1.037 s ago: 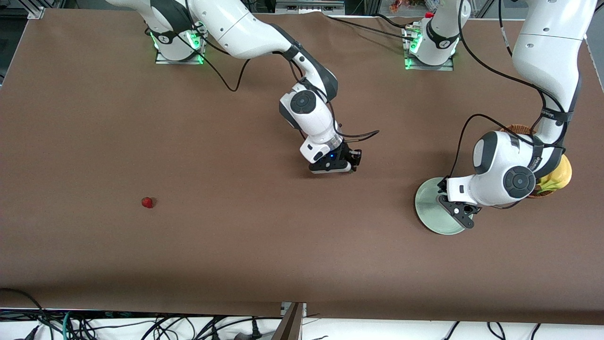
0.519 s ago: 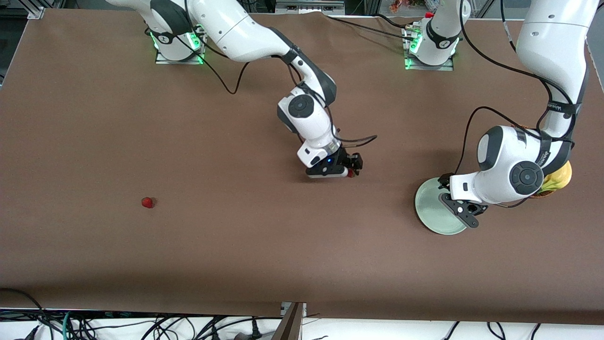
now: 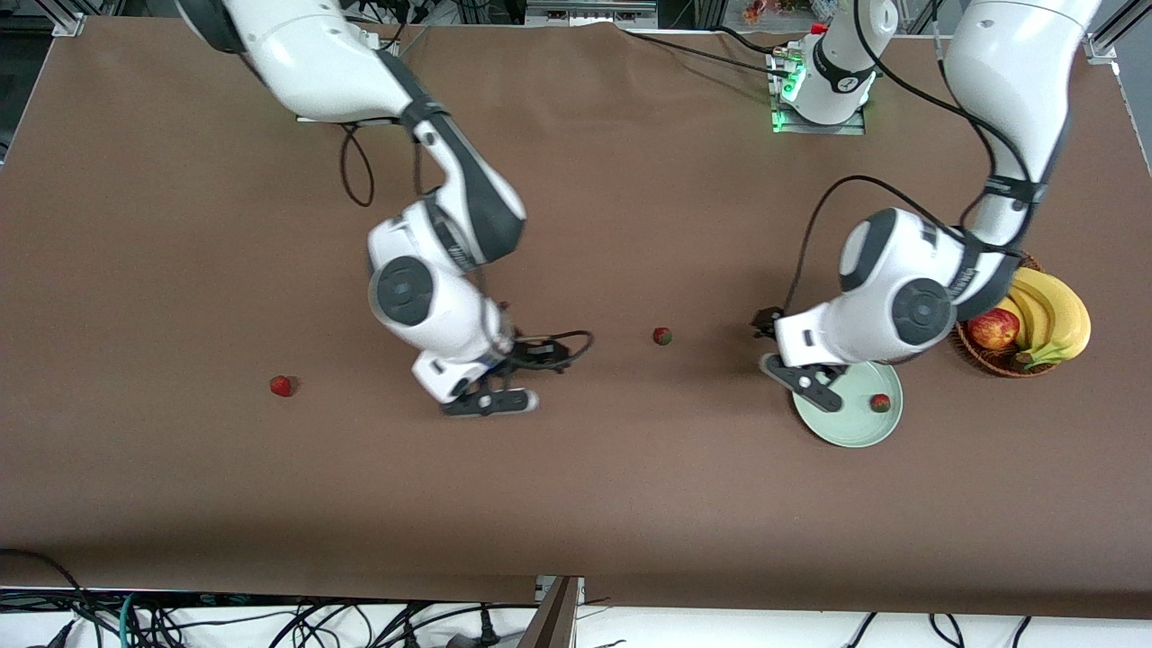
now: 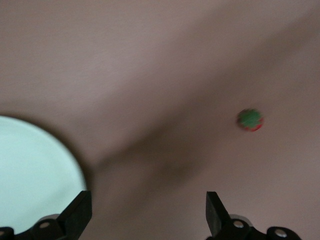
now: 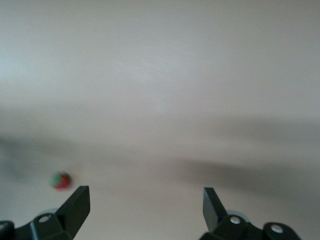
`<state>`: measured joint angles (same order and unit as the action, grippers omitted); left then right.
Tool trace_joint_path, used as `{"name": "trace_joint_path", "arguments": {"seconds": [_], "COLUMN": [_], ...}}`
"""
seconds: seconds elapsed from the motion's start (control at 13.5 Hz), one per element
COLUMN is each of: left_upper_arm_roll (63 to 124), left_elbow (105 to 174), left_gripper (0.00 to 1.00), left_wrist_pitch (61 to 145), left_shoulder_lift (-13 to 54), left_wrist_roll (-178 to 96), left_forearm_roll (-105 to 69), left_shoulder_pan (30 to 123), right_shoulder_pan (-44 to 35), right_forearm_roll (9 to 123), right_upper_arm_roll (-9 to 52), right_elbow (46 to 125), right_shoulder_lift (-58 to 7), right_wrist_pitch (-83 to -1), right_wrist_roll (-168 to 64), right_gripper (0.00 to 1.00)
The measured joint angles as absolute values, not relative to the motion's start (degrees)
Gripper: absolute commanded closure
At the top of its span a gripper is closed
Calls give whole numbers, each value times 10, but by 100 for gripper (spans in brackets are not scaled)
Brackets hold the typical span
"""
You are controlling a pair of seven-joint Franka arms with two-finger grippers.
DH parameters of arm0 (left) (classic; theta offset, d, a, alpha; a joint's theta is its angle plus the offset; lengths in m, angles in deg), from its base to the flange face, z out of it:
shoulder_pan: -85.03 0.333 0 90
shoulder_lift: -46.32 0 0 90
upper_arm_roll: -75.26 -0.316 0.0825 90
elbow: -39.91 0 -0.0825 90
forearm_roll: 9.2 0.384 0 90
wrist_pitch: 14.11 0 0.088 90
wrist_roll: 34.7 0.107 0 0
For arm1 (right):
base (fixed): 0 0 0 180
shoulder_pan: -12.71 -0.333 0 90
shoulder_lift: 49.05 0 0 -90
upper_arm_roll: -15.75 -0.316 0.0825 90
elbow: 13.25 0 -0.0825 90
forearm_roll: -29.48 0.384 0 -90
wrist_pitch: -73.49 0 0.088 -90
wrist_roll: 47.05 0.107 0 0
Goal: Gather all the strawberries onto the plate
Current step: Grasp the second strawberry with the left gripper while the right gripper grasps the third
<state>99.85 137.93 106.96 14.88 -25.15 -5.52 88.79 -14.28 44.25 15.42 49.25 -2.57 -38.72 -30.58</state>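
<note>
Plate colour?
Pale mint green, plain, no pattern. The plate shows best in the front view.

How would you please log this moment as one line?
strawberry in plate: one | plate | loose strawberries: mid-table, right arm's end | left gripper: open, plate edge | right gripper: open, over table

Right gripper (image 3: 490, 400) hangs high over mid-table, fingers spread wide; left gripper (image 3: 804, 382) hangs equally open, its arm bent sharply down.

A robotics lab: aluminium framing (image 3: 67, 22) and loose cables (image 3: 180, 621) edge the brown table (image 3: 576, 504).
</note>
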Motion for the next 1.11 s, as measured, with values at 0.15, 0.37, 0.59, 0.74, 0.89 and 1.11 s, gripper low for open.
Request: {"name": "trace_joint_path", "arguments": {"seconds": [0.15,0.37,0.59,0.74,0.89,1.11], "left_upper_arm_roll": [1000,998,995,995,995,995], "left_elbow": [1389,1393,1406,1417,1419,1419], "left_gripper": [0,0,0,1,60,96], "left_wrist_pitch": [1133,1189,1229,1257,1266,1266], "left_shoulder_lift": [132,98,75,61,53,52], "left_wrist_roll": [-301,-366,-399,-428,-465,-484], "left_forearm_roll": [-55,-54,-20,5,33,55], "left_shoulder_pan": [838,785,770,766,758,752], "right_shoulder_pan": [-87,-11,57,93,107,115], "right_forearm_roll": [442,397,369,359,329,308], "right_upper_arm_roll": [155,159,162,163,163,163], "right_elbow": [494,511,561,587,613,649], "right_shoulder_lift": [-30,-29,-22,-11,-5,-4], "right_wrist_pitch": [-307,-240,-239,-252,-299,-351], "right_wrist_roll": [-386,-504,-584,-619,-639,-660], "right_gripper": [0,0,0,0,0,0]}}
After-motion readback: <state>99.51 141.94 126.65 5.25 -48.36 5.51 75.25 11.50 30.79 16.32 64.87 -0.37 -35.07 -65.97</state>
